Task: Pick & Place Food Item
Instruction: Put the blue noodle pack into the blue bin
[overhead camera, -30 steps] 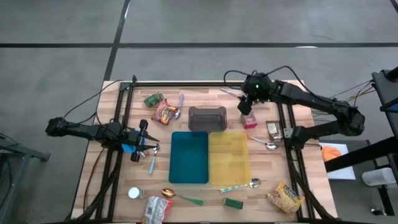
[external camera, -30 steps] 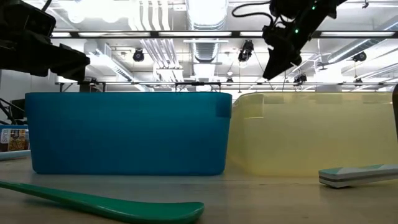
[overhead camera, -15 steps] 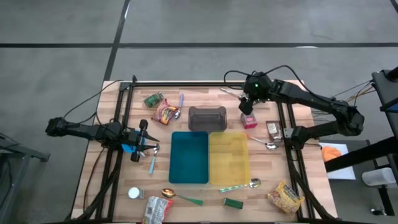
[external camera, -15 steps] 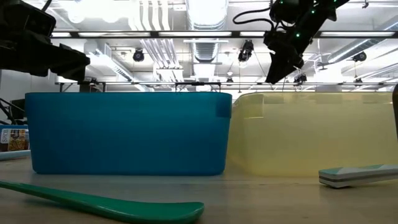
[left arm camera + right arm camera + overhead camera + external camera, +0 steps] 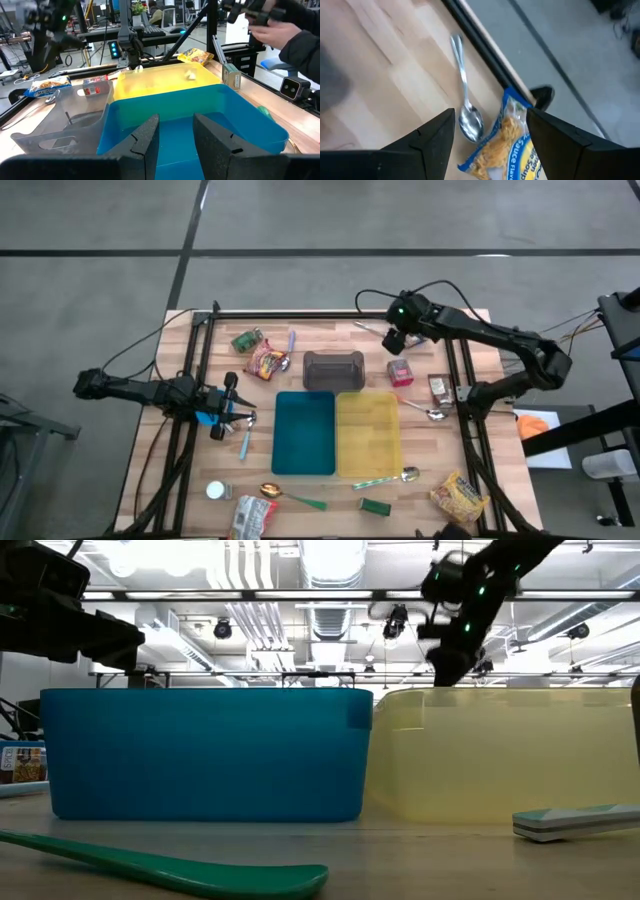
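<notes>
Wooden table, looked at from left to right. At the left side, by the rail: the left gripper, waiting, fingers a little apart with nothing between. In the middle: a teal bin touching a yellow bin, side by side. At the back right: the right gripper, up above the wood, tilted down, fingers spread wide and holding nothing. Right under it, lying flat near the back rail: the snack packet, just beside a spoon.

Probably time to go down and grab. Line up one finger on each side of the packet. Keep off the spoon. Go low enough to catch the crinkly edge, then squeeze softly so as not to crush the food. Lift straight up before heading to a bin.

Hard to see: packet hidden under the arm from above, and cut off at the edge up close. No telling which bin is meant.
</notes>
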